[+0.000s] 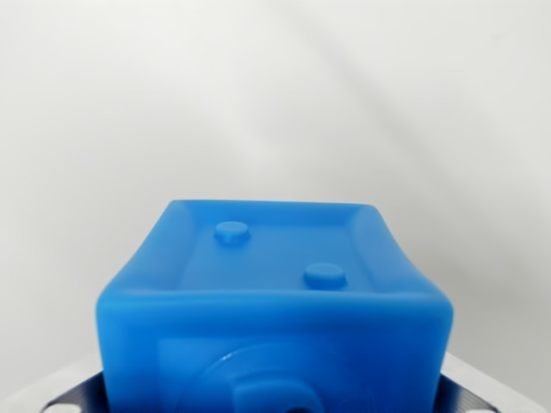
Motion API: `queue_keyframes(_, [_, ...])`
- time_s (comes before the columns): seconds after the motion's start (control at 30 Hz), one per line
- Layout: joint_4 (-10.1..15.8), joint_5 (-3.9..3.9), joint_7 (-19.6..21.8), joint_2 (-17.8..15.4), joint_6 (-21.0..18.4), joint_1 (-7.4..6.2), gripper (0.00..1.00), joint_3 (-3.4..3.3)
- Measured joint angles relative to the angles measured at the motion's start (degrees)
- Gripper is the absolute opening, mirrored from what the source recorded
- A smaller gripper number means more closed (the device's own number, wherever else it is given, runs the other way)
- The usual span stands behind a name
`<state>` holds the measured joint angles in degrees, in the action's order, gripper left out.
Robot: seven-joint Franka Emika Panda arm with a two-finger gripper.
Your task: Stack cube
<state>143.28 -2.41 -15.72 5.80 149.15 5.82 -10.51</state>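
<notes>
While the background is only a plain white surface with soft grey shadows, a blue cube fills the lower middle of the wrist view. Its top face has a raised rim and two round studs. Grey ridged gripper fingers show at both lower corners, touching the cube's sides, clamped on it.

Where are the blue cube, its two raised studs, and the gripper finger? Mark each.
blue cube point(275, 335): wrist view, near front face.
far stud point(232, 231): wrist view, its flat top.
near stud point(325, 275): wrist view, its flat top.
gripper finger point(469, 397): wrist view, dark ridged pad at the cube's lower right.
</notes>
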Motion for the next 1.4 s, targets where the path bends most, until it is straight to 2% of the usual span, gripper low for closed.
queue_keyframes(1.4, [-5.30,0.05,10.84,2.14,-3.11,-7.30,0.00,2.01])
